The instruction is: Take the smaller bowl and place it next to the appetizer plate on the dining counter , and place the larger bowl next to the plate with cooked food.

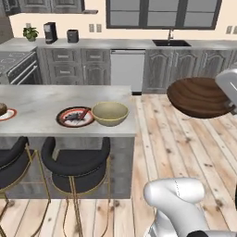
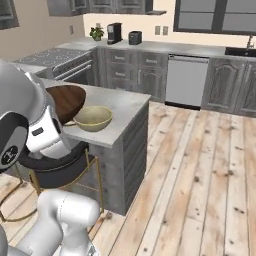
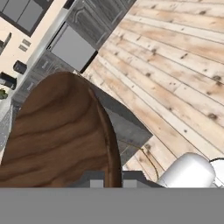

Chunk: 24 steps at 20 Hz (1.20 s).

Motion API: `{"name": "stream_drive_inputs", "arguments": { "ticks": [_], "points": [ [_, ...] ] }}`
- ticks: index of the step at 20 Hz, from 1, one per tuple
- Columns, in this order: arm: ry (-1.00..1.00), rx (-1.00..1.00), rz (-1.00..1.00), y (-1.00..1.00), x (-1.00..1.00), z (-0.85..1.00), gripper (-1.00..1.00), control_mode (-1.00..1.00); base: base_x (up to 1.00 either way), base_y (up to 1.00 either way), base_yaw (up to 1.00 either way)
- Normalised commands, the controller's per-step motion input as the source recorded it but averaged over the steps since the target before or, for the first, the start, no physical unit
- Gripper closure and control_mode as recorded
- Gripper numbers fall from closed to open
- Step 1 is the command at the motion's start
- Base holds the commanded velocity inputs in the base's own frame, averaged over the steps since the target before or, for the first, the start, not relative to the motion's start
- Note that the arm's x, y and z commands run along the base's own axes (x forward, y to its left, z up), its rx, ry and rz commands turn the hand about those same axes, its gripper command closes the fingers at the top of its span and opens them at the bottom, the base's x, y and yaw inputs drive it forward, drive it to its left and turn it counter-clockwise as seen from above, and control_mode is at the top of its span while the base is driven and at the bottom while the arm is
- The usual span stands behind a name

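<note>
**Dark wooden bowl held in the air off the end of the counter**

The gripper [image 3: 109,183] has its jaws pressed tight on the rim of the smaller bowl [image 3: 57,135]; in the hand view the brown grained bowl sits right against the finger tips and covers much of the lower left; in the left base view the same bowl [image 1: 199,98] hangs in the air over the wooden floor [image 1: 185,152], to the right of and well apart from the end of the dining counter [image 1: 46,104], its open side tipped toward the camera; in the right base view it [image 2: 67,102] shows behind the arm's white body, above the counter top [image 2: 120,107].

On the counter the larger bowl [image 1: 110,113] stands upright, just beside the plate with cooked food [image 1: 74,116], on that plate's right, rims touching or nearly so; the right base view shows the tan bowl [image 2: 92,118] near the counter's edge; the appetizer plate [image 1: 5,113] lies at the left border of the left base view, cut off by the frame, well apart from the dark wooden bowl.

Two black stools [image 1: 74,164] with gold legs stand tucked under the counter's near side; grey cabinets [image 1: 83,65], a dishwasher [image 1: 127,69] and a sink [image 1: 171,42] line the back wall.
</note>
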Motion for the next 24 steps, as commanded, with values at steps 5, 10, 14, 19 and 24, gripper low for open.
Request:
{"name": "stream_drive_inputs", "arguments": {
  "ticks": [5,10,14,19,24],
  "points": [
    [0.00,0.00,0.00,0.00,0.00,0.00,1.00,1.00,0.00,1.00,-0.03],
    [0.00,0.00,0.00,0.00,0.00,0.00,1.00,1.00,-0.04,1.00,-0.02],
    [0.00,0.00,0.00,0.00,0.00,0.00,1.00,1.00,-0.13,1.00,0.00],
    [0.00,0.00,0.00,0.00,0.00,0.00,1.00,1.00,-0.01,1.00,-0.01],
    [0.00,0.00,0.00,0.00,0.00,0.00,1.00,1.00,0.00,0.92,-0.01]
  ]
}}
